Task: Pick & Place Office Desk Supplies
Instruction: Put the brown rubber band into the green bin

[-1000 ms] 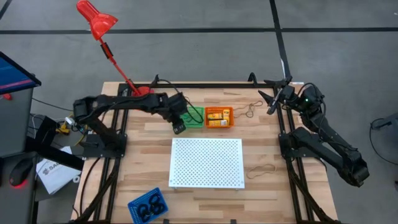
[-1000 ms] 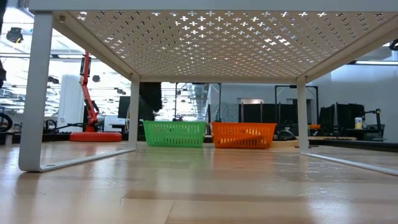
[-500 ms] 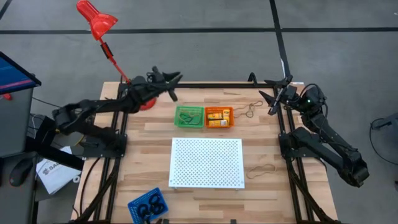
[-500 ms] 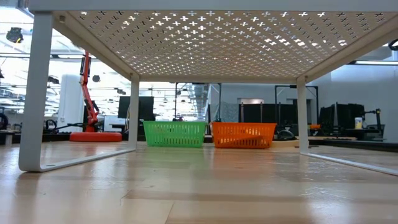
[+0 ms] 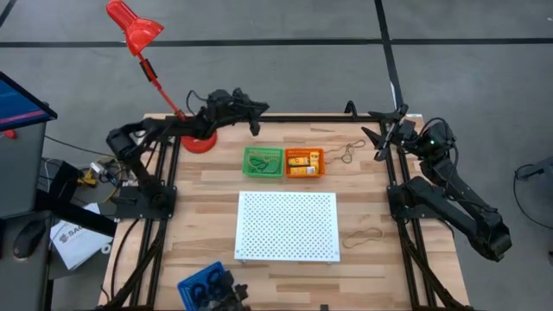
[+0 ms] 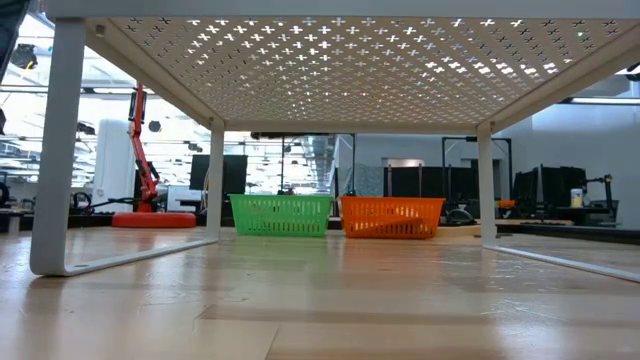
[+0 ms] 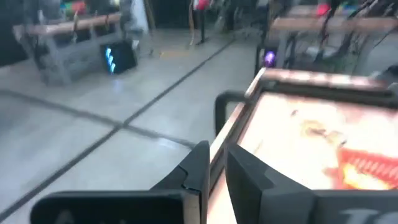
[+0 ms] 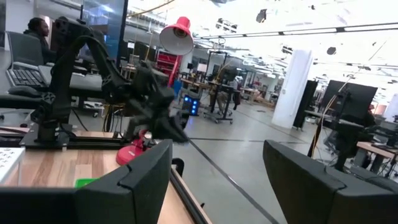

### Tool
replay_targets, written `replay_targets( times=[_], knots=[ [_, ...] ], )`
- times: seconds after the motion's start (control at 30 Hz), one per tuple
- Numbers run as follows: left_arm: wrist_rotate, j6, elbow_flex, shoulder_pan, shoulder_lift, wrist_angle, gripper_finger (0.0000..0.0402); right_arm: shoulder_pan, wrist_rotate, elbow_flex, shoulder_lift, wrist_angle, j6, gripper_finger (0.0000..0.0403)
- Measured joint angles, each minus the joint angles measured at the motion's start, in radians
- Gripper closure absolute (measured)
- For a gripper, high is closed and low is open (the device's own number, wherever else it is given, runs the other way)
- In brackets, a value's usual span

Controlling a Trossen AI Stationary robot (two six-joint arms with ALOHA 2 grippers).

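A green tray (image 5: pixel 263 161) with thin loops in it and an orange tray (image 5: pixel 304 162) with yellow-orange blocks stand side by side at the far middle of the table. Two tan rubber bands lie loose on the wood, one (image 5: pixel 350 152) right of the orange tray and one (image 5: pixel 364 234) right of the white perforated board (image 5: pixel 287 226). A blue tray (image 5: pixel 206 285) with black rings sits at the near edge. My left gripper (image 5: pixel 253 116) hangs over the table's far edge, pointing about level, its fingers (image 7: pixel 200 163) nearly together and empty. My right gripper (image 5: pixel 380 138) waits open at the far right.
The red desk lamp stands with its base (image 5: pixel 197 142) at the far left, right under my left arm. In the low view the board (image 6: pixel 330 70) spans overhead on its legs, with the green tray (image 6: pixel 281 214) and the orange tray (image 6: pixel 392 216) behind it.
My left gripper has left the spot above the green tray and gone up and toward the table's far edge, past the lamp base. It has tipped from pointing down to about level. The green tray, half hidden by it before, now shows whole.
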Motion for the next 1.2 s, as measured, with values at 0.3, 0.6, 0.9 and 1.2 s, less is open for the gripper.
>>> replay_targets(
  times=[0.3, 0.6, 0.9, 1.2],
  knots=[
    [0.115, -0.061, 0.048, -0.014, 0.036, 0.027, 0.0377, 0.0, 0.0, 0.0, 0.0, -0.025, -0.009, 0.0154],
    [0.129, -0.041, 0.047, -0.029, 0.038, 0.096, 0.0385, 0.0, 0.0, 0.0, 0.0, -0.025, -0.011, 0.0154],
    [0.127, -0.07, 0.095, -0.024, 0.151, 0.251, 0.0385, 0.0, 0.001, 0.0, 0.001, -0.026, -0.011, 0.0154],
    [0.123, -0.038, 0.147, -0.024, 0.158, 0.249, 0.0385, -0.001, 0.003, 0.0, 0.001, -0.045, -0.019, 0.0154]
  ],
)
